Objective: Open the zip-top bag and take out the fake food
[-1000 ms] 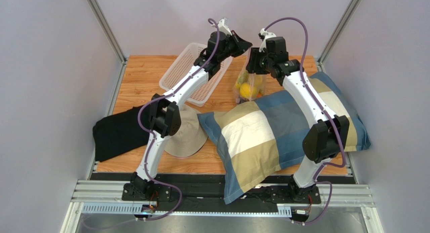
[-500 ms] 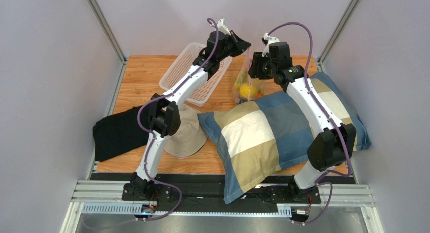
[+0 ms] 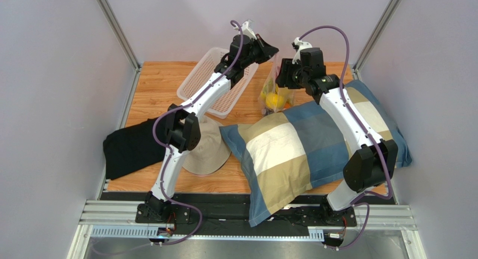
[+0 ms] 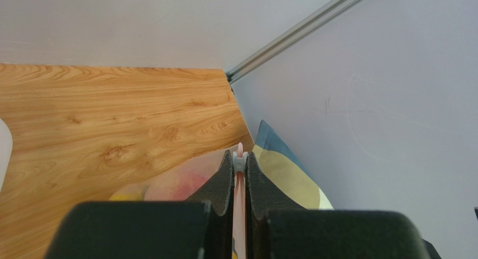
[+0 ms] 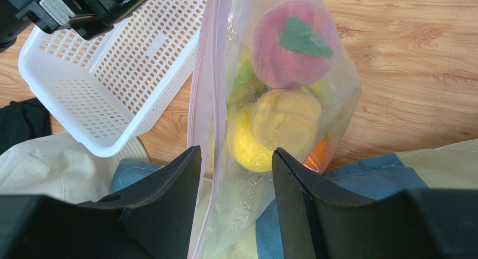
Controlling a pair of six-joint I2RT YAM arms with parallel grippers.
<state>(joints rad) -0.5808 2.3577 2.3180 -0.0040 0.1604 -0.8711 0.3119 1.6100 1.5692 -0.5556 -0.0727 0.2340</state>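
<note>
The clear zip-top bag (image 3: 274, 94) hangs upright at the back of the table, at the pillow's far edge. My left gripper (image 3: 269, 49) is shut on its pink zip strip and grey slider (image 4: 239, 161) and holds the top up. My right gripper (image 3: 286, 75) is open, and its jaws (image 5: 235, 155) straddle the zip strip (image 5: 203, 102) and loose plastic without pinching them. Inside the bag (image 5: 336, 85) are a pink fruit (image 5: 292, 43), two yellow round fruits (image 5: 283, 118) and an orange (image 5: 318, 155). The banana bunch and the fish are hidden.
A white mesh basket (image 3: 202, 74) stands left of the bag, under the left arm. A checked pillow (image 3: 314, 141) covers the right half of the table. A beige hat (image 3: 210, 152) and a black cloth (image 3: 129, 147) lie front left. Grey walls are close behind.
My right gripper has shifted a little right and to the front along the bag's top, with its elbow lowering. The left gripper still holds the zip strip in place.
</note>
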